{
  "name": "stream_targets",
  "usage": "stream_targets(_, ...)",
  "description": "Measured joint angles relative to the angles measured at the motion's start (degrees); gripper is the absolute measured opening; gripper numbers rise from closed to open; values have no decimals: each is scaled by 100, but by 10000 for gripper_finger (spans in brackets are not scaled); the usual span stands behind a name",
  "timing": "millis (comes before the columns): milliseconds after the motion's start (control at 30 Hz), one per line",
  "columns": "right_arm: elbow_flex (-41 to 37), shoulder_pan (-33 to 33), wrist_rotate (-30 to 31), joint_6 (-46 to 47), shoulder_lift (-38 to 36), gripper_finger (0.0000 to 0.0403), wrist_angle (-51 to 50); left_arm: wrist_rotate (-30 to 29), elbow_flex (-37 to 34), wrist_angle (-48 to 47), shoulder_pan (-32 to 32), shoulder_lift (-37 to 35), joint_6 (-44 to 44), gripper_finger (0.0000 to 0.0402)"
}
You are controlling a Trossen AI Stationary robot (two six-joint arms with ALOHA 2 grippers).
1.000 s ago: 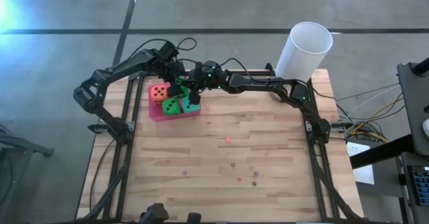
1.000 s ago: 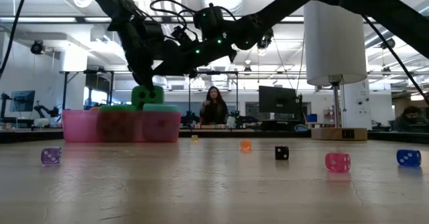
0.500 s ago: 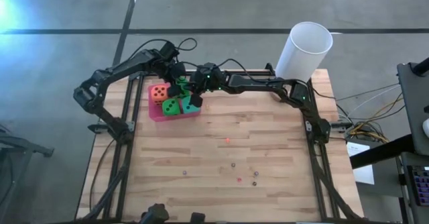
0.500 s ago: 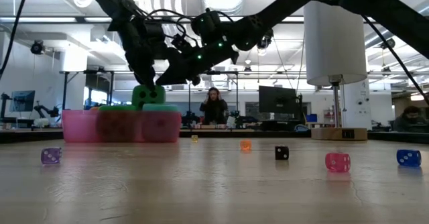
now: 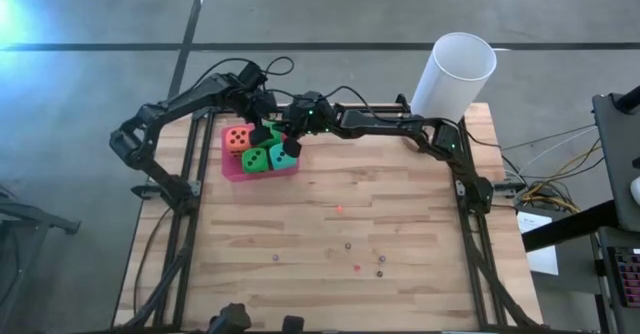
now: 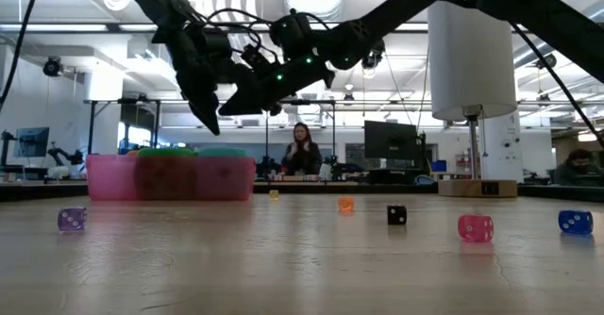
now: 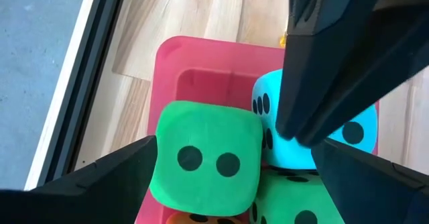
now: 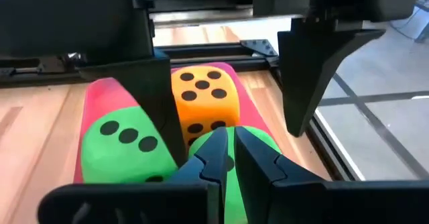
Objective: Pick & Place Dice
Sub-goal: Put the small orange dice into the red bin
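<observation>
Basically both grippers crowd the same spot, upper left of centre in the high view. Left gripper (image 5: 262, 126) hangs jaws wide over the pink tray (image 5: 232, 168), gripping nothing. Right gripper (image 8: 228, 155) is pinched shut and empty, tips just above the dice. Risk: the arms clip each other, or a finger snags a cube and tips it out. All four dice sit packed in the tray: orange die (image 5: 237, 138), teal die (image 5: 286, 154), two green dice (image 5: 255, 159). Soft-looking cubes, black pips.
</observation>
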Motion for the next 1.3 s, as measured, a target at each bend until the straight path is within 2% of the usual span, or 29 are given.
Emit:
stream_targets(367, -391, 7, -28, -408, -1005, 27, -1062, -66, 9, -86, 11, -679, 133, 393)
stream_targets(500, -908, 73, -44, -438, -1566, 27, -1217, -64, 9, -292, 11, -999, 133, 390)
stream_targets(700, -2104, 270, -28, -370, -2695, 27, -1363, -61, -72, -659, -7, -1432, 131, 386)
stream_targets(900, -3240, 448, -249, -231, -4017, 27, -1524, 98, -654, -656, -98, -2038, -61, 377)
stream_targets(1067, -3928, 741, -445, -113, -4857, 27, -1651, 282, -1252, -614, -427, -2626, -257, 366)
stream_targets(1300, -4685, 1240, -512, 174, -5478, 27, -1695, 283, -1803, -186, -1095, -3208, -997, 355)
